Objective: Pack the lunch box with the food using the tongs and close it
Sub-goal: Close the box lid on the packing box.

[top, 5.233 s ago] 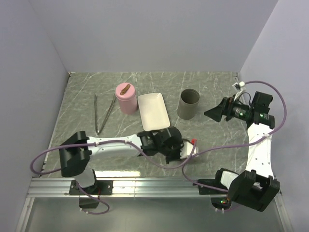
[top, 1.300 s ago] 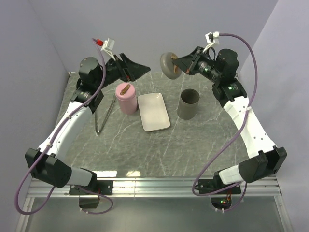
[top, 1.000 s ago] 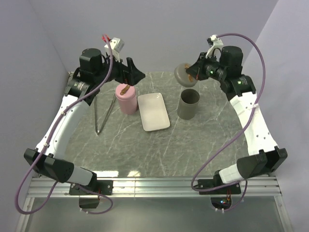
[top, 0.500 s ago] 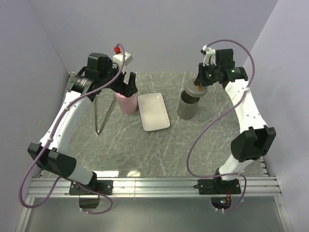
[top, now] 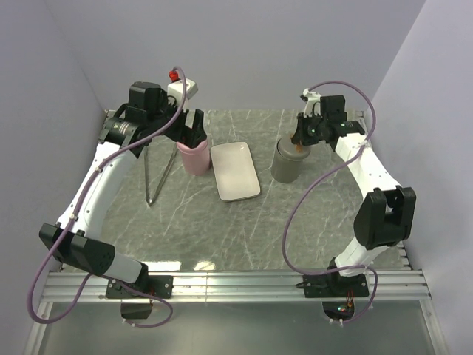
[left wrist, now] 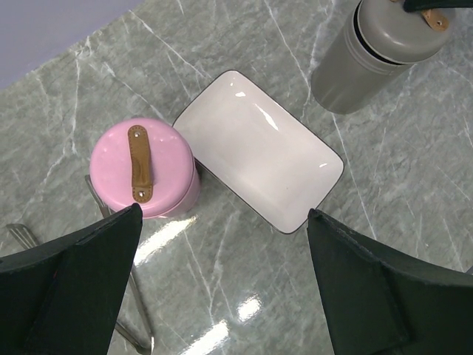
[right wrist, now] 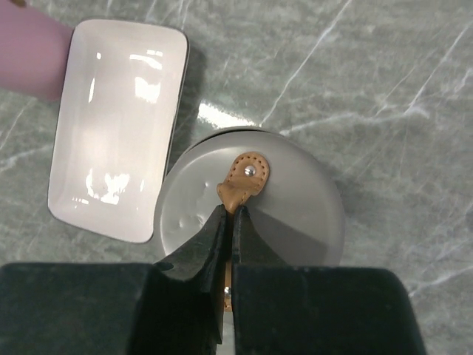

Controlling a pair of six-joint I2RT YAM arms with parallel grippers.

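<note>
**Lid pinched on the grey canister, nothing packed yet**

My right gripper [right wrist: 230,216] is clamped on the tan leather strap [right wrist: 244,177] in the middle of the grey lid [right wrist: 295,222]. The strap is the only raised part on that smooth disc, so I pinch it edge-on at a slant from above. The lid sits tilted on the grey canister [top: 284,168], which I take to be part of the lunch box. From these views I cannot tell whether I am setting the lid down or about to pull it off.

My left gripper [top: 194,135] is spread wide and holds nothing. It hangs above the pink canister [top: 196,159], whose lid carries the same kind of strap and is on. I would guess I am lined up to take that strap next.

The white rectangular tray [left wrist: 259,155] lies bare between the two canisters. I see no food in any view, so it may be inside a closed container.

The tongs [top: 151,194] lie flat on the marble table [top: 244,229] just left of the pink canister, untouched, with the joined end toward my bases. I judge the packing hardly started.
</note>
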